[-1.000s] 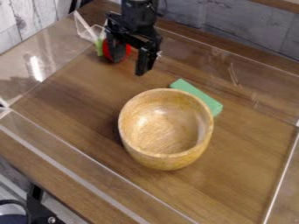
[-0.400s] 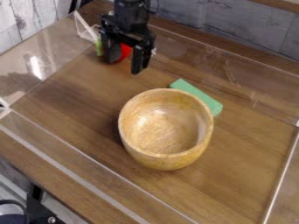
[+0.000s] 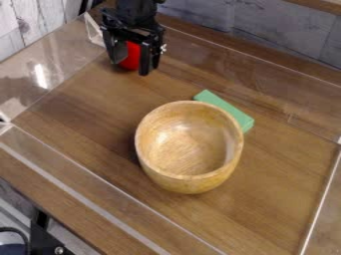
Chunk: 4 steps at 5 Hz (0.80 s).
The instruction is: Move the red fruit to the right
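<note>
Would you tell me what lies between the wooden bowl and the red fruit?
Only bare tabletop shows between the wooden bowl and the red fruit, in the camera view.

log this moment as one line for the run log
gripper: at red fruit, grip unclear | red fruit: upper left of view | wooden bowl and green block: untouched

The black gripper covers part of the red fruit, so its full outline is hidden behind and between the fingers. How the fingertips meet the fruit is too small and dark to tell. Above the gripper, the top edge cuts off the rest of the arm. Behind the gripper, a pale, see-through thing is partly covered and too blurred to name. Far from the gripper, at the lower left, a dark object is cut off by the edge.
</note>
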Each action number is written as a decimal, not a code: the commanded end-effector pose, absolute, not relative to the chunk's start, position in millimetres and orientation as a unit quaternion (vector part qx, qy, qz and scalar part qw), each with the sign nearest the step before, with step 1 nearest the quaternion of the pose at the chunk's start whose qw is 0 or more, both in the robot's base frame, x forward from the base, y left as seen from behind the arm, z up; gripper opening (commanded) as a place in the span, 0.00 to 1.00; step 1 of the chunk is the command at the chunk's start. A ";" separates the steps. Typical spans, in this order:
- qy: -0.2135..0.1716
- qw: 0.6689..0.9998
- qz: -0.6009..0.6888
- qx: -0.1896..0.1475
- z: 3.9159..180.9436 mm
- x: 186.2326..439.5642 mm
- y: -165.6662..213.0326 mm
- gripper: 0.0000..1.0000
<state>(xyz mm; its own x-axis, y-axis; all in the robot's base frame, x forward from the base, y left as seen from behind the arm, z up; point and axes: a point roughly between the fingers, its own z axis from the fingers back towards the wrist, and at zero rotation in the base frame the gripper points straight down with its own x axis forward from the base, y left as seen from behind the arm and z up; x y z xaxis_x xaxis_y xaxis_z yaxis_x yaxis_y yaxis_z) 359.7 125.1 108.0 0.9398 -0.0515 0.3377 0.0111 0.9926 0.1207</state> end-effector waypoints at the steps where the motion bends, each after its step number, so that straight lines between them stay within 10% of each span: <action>1: -0.203 0.977 -0.022 0.068 127.0 373.4 130.9 1.00; 2: -0.201 0.977 -0.027 0.065 121.5 374.1 133.3 0.00; 3: -0.199 0.978 -0.031 0.062 117.3 374.0 135.9 0.00; 4: -0.199 0.978 -0.033 0.058 117.3 374.1 135.8 1.00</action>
<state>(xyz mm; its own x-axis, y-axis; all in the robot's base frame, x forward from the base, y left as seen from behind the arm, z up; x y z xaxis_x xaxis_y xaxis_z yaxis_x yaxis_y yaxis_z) 368.1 130.0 98.7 0.9379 -0.0875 0.3358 0.0561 0.9932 0.1021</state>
